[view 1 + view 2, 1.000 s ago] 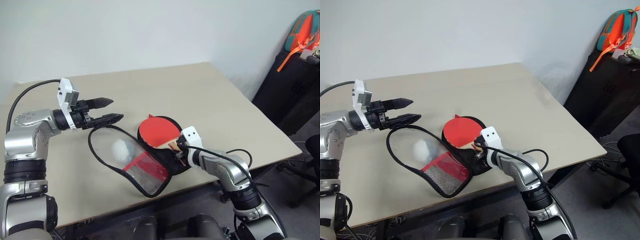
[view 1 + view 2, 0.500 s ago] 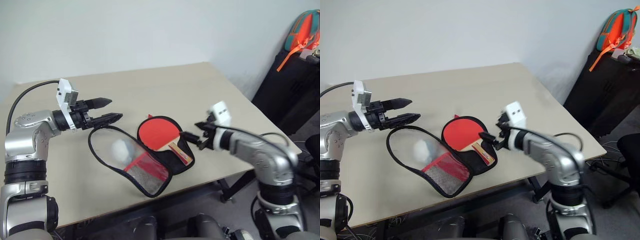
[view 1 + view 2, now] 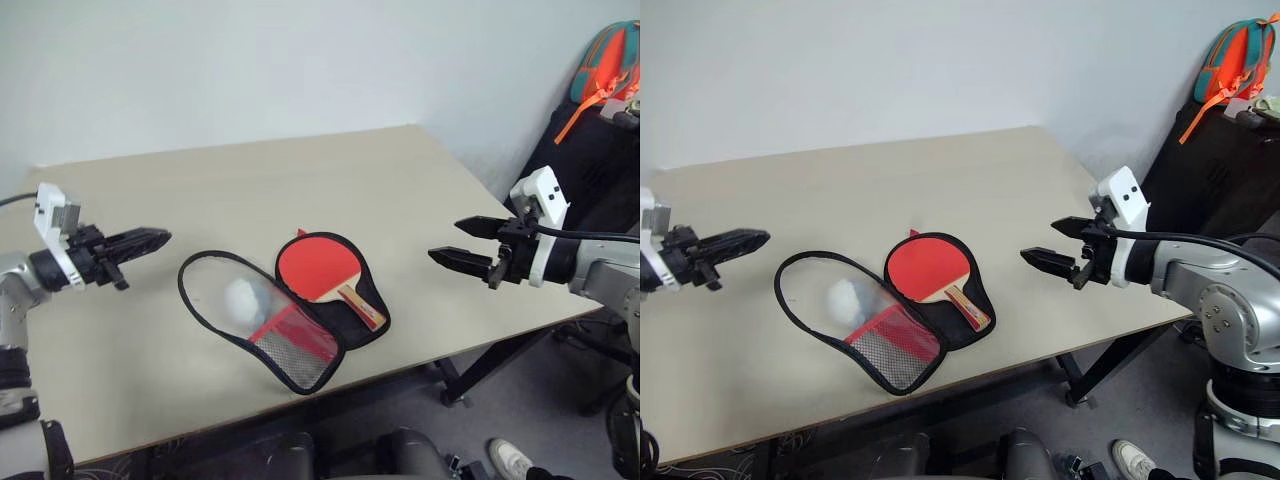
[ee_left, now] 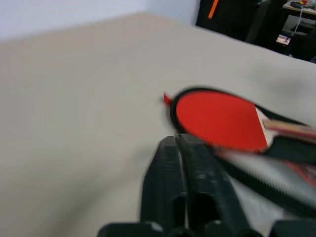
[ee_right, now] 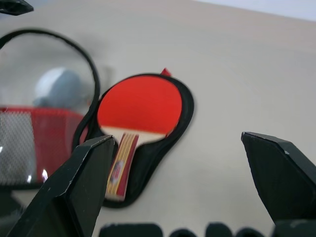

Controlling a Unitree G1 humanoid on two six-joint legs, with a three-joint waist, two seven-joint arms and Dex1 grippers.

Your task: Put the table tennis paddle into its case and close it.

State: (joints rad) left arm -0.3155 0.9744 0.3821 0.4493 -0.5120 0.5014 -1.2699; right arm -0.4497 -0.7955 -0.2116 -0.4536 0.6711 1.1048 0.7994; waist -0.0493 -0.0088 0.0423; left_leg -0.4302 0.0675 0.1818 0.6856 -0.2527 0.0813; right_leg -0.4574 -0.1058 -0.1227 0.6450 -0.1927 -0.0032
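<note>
The table tennis paddle [image 3: 316, 268] lies red face up in the right half of the open case [image 3: 377, 296], handle toward the table's front edge. The case's other half [image 3: 195, 297] is folded out to the left, with a clear window over a white ball [image 3: 241, 294] and a mesh pocket [image 3: 296, 342]. My left gripper [image 3: 152, 239] hovers shut and empty to the left of the case. My right gripper [image 3: 446, 240] hangs open and empty to the right of the paddle, pointing at it. The paddle [image 5: 139, 108] shows between the right gripper's spread fingers [image 5: 94, 168].
The beige table [image 3: 300, 170] has bare room behind and beside the case. Its right corner edge [image 3: 560, 300] lies under my right arm. A black cabinet [image 3: 580, 190] with an orange and teal backpack [image 3: 603, 65] stands at the far right. A shoe [image 3: 510, 460] shows on the floor.
My right gripper left the paddle's handle, rose and drew back to the right, opening wide. My left gripper moved left, away from the case's flap, and shut. Paddle and case lie as before.
</note>
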